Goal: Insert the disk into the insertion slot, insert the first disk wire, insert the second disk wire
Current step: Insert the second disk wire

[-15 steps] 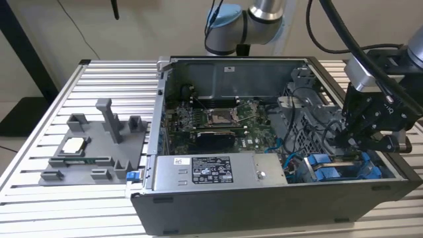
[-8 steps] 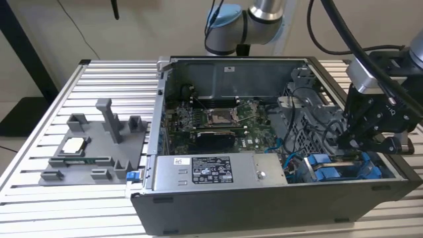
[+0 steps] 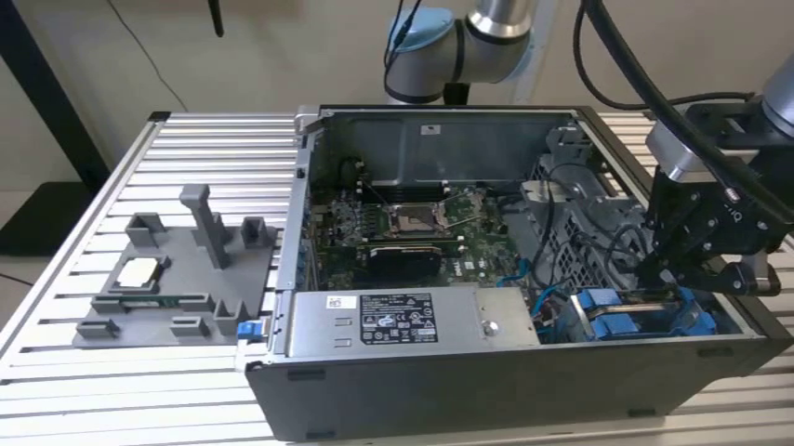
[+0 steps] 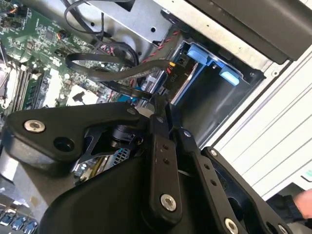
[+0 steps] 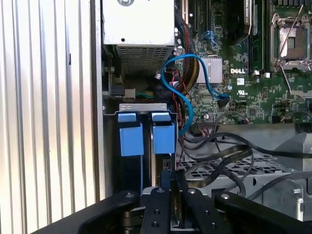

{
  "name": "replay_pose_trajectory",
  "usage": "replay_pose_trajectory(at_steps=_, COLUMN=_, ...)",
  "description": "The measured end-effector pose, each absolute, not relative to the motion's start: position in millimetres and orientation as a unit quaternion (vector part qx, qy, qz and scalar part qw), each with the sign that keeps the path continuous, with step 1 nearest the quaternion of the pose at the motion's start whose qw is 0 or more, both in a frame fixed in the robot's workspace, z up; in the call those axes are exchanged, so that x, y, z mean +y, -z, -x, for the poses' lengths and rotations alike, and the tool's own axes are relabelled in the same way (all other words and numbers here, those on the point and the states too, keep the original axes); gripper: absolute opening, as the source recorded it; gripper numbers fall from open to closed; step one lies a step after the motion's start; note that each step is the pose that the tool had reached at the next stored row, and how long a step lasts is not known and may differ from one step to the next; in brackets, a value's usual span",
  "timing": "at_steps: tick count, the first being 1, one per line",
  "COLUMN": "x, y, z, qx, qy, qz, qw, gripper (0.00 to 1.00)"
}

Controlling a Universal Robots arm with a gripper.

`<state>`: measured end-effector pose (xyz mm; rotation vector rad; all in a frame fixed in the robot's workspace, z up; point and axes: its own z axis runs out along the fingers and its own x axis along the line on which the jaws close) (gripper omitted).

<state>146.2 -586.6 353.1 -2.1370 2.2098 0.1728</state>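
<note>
The disk (image 5: pixel 163 138) stands in its blue carrier in the insertion slot at the case's near corner. A second blue-fronted carrier (image 5: pixel 130 139) sits right beside it. In the exterior view the two blue carriers (image 3: pixel 620 318) show at the case's lower right, and my gripper (image 3: pixel 670 283) hangs directly over them. The fingers (image 5: pixel 163 204) are drawn close together, and a flat black disk wire (image 4: pixel 122 73) runs in between their tips. My gripper (image 4: pixel 160 103) grips a black connector (image 4: pixel 176 68) at the disk's edge.
The open computer case (image 3: pixel 372 390) lies on a slatted metal table (image 3: pixel 186 149). Inside are the motherboard (image 3: pixel 410 223), a silver power supply (image 3: pixel 410 321) and loose black and blue cables (image 5: pixel 187 92) near the bay. A grey fixture tray (image 3: pixel 174 279) stands on the exterior view's left.
</note>
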Motion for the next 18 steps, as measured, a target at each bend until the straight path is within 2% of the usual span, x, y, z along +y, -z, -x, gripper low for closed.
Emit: replay_pose_trajectory(at_steps=18, x=-582.7, y=-345.2, z=-145.4, qx=0.717, qy=-0.053, qz=0.694, qw=0.041, gripper=0.16)
